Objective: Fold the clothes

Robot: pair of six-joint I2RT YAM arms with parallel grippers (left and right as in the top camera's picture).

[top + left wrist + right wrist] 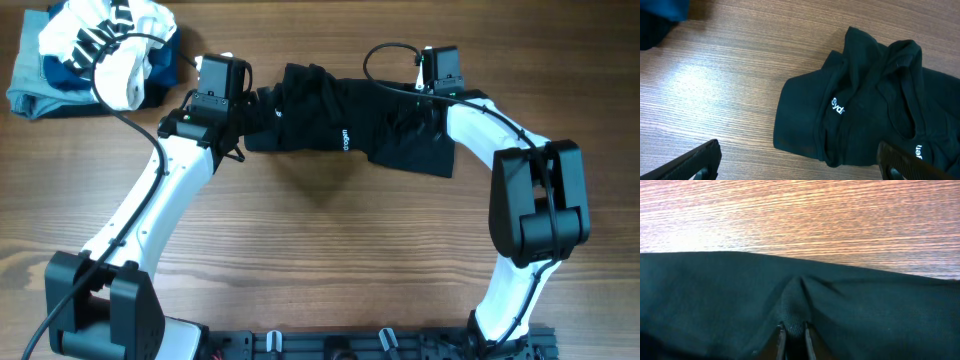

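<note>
The black T-shirt (345,125) lies bunched in a rough strip across the back middle of the table, white lettering showing. In the left wrist view it (865,100) lies crumpled with white lettering. My left gripper (232,125) is at its left end, open, fingers wide apart (797,162), with the shirt's edge between and ahead of them, nothing held. My right gripper (432,100) is at the shirt's back right part. Its fingers (793,330) are shut on a pinched fold of the black fabric (715,295).
A pile of other clothes sits at the back left corner: a white garment with black lettering (110,40) on navy and light-blue folded garments (40,85). Bare wood table (330,250) lies in front of the shirt.
</note>
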